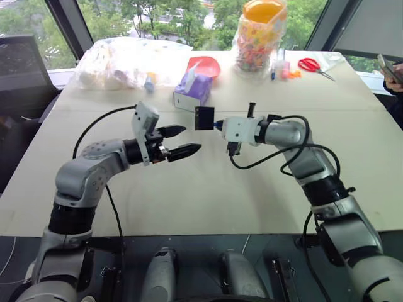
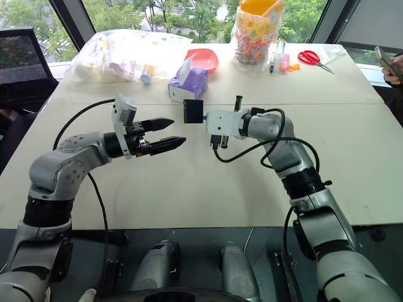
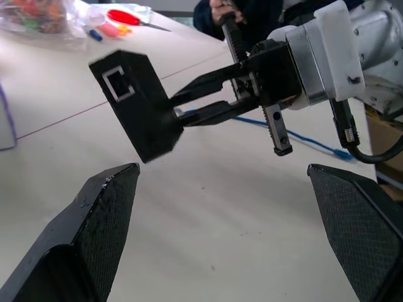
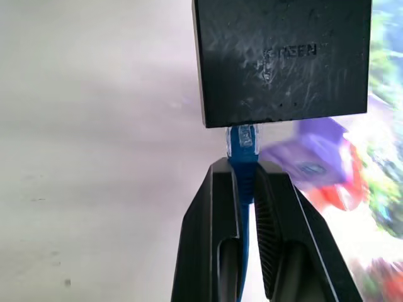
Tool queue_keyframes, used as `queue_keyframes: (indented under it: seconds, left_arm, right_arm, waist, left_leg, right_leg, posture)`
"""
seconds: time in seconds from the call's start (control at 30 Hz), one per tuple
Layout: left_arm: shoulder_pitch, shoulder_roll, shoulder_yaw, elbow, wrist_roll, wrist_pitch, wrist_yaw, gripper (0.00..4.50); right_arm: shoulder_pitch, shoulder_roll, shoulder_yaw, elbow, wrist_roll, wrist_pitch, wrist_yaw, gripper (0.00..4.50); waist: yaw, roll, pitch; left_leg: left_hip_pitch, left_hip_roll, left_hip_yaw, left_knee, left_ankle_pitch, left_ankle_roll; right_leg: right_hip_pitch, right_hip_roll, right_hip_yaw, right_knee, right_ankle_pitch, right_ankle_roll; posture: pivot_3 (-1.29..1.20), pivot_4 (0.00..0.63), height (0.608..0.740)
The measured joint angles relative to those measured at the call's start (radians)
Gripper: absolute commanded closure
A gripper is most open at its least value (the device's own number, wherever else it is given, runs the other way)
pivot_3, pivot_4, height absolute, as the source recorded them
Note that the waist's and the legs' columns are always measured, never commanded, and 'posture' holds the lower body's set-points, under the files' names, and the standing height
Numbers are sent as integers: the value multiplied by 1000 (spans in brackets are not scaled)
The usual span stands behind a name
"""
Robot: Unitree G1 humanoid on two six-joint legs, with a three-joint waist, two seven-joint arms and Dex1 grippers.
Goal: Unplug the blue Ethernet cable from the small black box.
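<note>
The small black box (image 1: 204,117) hangs in the air above the middle of the table (image 1: 208,189). The blue Ethernet cable (image 4: 242,148) is plugged into its side by a clear plug. My right gripper (image 1: 216,124) is shut on the cable just behind the plug, pointing left. The cable's loose length (image 3: 296,138) trails over the table behind it. My left gripper (image 1: 191,139) is open, level with the box and a little to its left, not touching it. In the left wrist view the box (image 3: 135,104) shows an empty port on the face turned to me.
A purple tissue box (image 1: 194,88) stands just behind the black box. Farther back are a red bowl (image 1: 204,65), a clear plastic bag (image 1: 126,63), a jar of coloured sweets (image 1: 259,31) and red scissors (image 1: 313,65). A person's hand (image 1: 390,69) holds a phone at the far right.
</note>
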Motion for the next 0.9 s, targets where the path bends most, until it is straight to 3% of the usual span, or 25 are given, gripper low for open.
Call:
queue_keyframes:
  seconds: [0.17,0.37,0.87,0.9]
  left_arm:
    - [-114,-27,-42,112,13,2,-65,0]
    - [-192,-42,-43,220,14,-8,-120,0]
    - [-226,-82,-39,260,34,-13,-156,0]
    - [-228,-85,-35,260,33,-13,-156,264]
  right_arm:
    - [122,3,-18,-165,-121,-11,-211,4446]
    - [185,-6,-13,-253,-188,-42,-289,4446]
    - [266,-34,-13,-338,-203,-71,-290,4446]
    - [267,-34,-13,-340,-203,-71,-288,4486]
  waist:
    - [2,0,0]
    - [-1,0,0]
    - [1,0,0]
    - [0,0,0]
  left_leg:
    - [0,0,-1,0,0,0]
    - [0,0,-1,0,0,0]
    - [-1,0,-1,0,0,0]
    - [-1,0,-1,0,0,0]
  right_leg:
    - [-1,1,0,1,0,0]
    - [-1,1,0,0,0,0]
    - [0,1,0,0,0,0]
    - [0,1,0,0,0,0]
  posture:
    - [0,150,735]
    - [0,150,735]
    - [0,150,735]
    - [0,150,735]
